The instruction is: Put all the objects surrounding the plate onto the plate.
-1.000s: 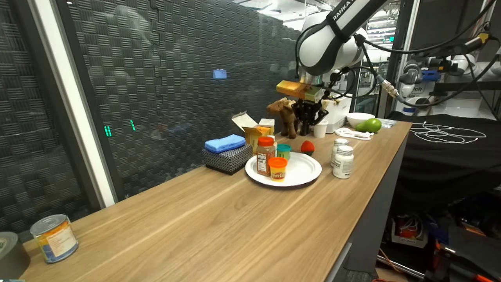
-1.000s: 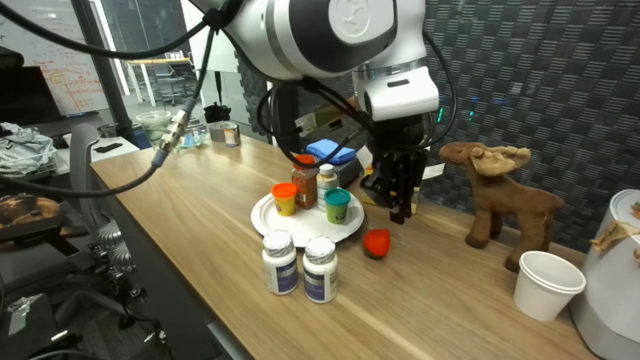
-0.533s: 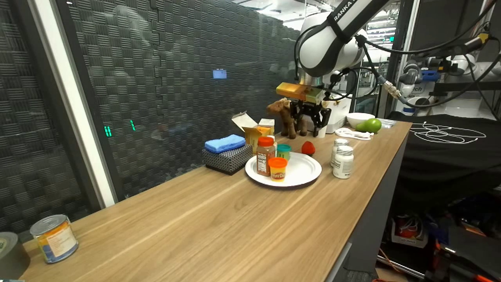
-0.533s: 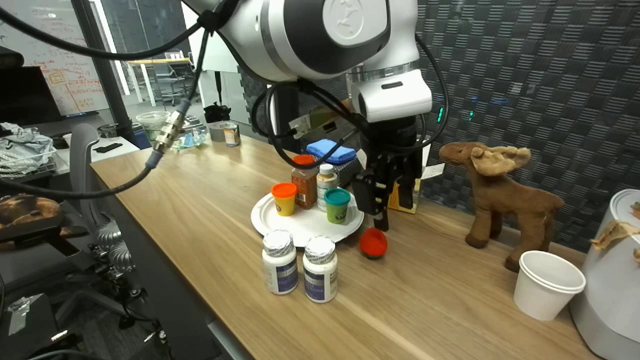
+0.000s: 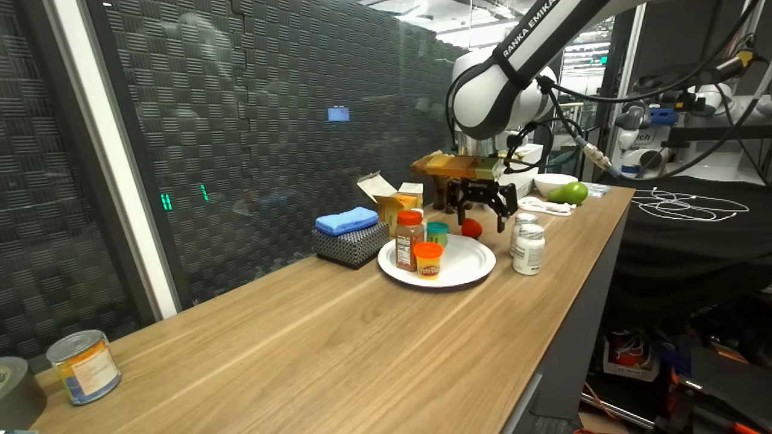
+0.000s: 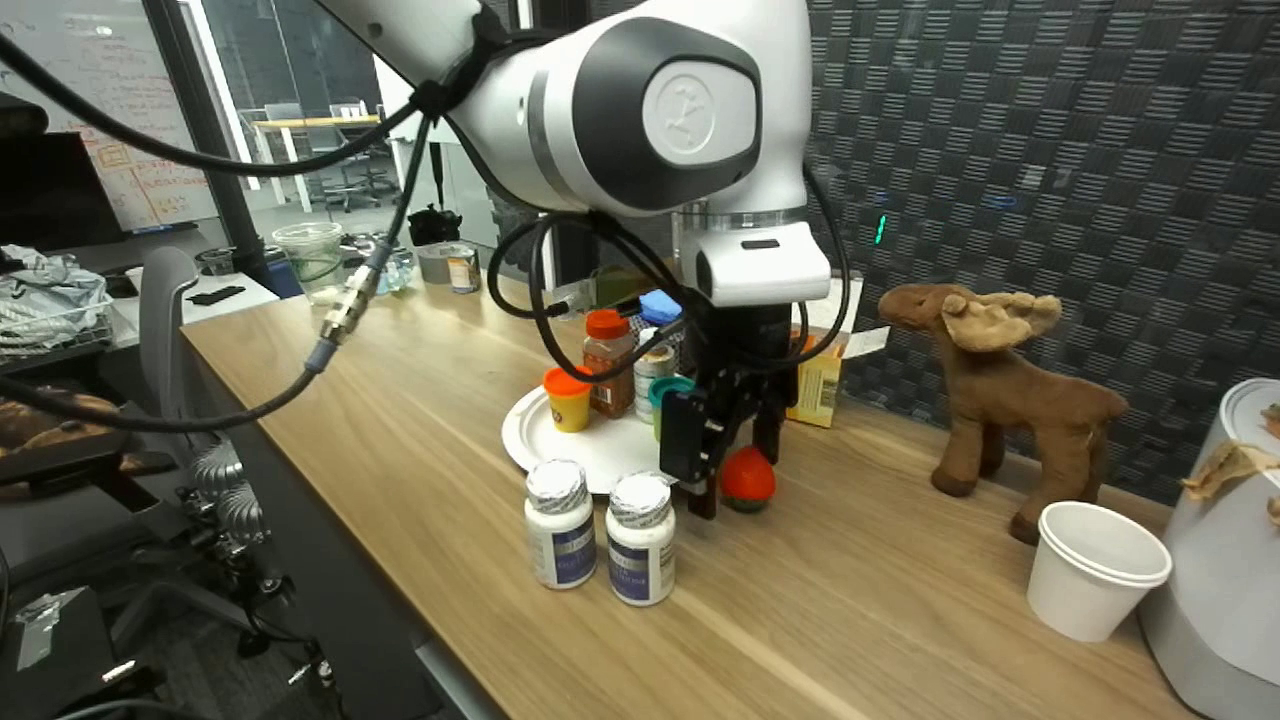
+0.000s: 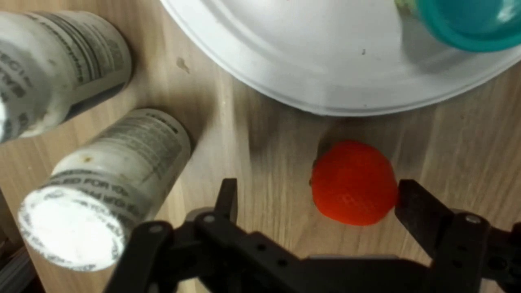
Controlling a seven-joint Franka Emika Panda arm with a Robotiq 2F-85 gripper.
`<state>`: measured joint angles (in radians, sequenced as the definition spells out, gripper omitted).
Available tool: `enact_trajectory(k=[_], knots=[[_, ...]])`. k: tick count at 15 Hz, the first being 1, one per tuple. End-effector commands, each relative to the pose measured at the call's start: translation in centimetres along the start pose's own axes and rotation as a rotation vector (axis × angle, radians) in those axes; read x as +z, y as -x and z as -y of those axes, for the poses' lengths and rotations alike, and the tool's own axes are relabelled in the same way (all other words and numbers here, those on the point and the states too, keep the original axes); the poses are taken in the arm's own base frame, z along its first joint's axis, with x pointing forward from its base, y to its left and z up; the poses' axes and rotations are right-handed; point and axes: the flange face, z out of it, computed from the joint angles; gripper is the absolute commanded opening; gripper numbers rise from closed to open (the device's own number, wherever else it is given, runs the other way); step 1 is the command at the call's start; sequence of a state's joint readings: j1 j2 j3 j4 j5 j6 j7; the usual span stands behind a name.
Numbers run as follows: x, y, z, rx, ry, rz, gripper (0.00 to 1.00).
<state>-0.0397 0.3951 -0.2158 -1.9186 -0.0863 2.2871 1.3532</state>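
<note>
The wood-grain counter (image 5: 289, 343) carries a white plate (image 5: 467, 265), two pill bottles (image 6: 642, 555), a red strawberry-like object (image 7: 353, 183), a plush moose (image 6: 1040, 405), nested paper cups (image 6: 1090, 580), a yellow carton (image 6: 818, 390) and a tin can (image 5: 90, 371).

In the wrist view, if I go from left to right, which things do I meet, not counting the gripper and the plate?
The upper white bottle, the lower white bottle, the red object, the teal-lidded jar.

On the plate (image 5: 467, 259) are set two tubs (image 5: 429, 268), a jar (image 5: 409, 247) and a bottle (image 6: 653, 396). In an exterior view, two more bottles (image 5: 528, 256) are seen right of it, a strawberry (image 5: 471, 228) just behind, a carton (image 5: 389, 211) behind-left, a box (image 5: 351, 246) left and, well apart to the front left, a can (image 5: 87, 371).
</note>
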Motion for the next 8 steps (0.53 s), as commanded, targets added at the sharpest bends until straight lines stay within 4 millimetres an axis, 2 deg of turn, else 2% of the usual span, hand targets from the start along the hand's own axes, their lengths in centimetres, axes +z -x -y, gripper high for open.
enact_trajectory(k=[1,3,4,5,8], knots=[[0.8,-0.2,0.7,-0.007,0.033,0.016,1.00],[1.0,-0.2,0.9,-0.002,0.035,0.024,1.00],[0.9,-0.3,0.9,0.005,0.029,0.024,0.75],[0.8,-0.3,1.0,0.008,0.025,0.022,0.75],[-0.3,-0.5,0.9,0.024,-0.005,0.023,0.51]])
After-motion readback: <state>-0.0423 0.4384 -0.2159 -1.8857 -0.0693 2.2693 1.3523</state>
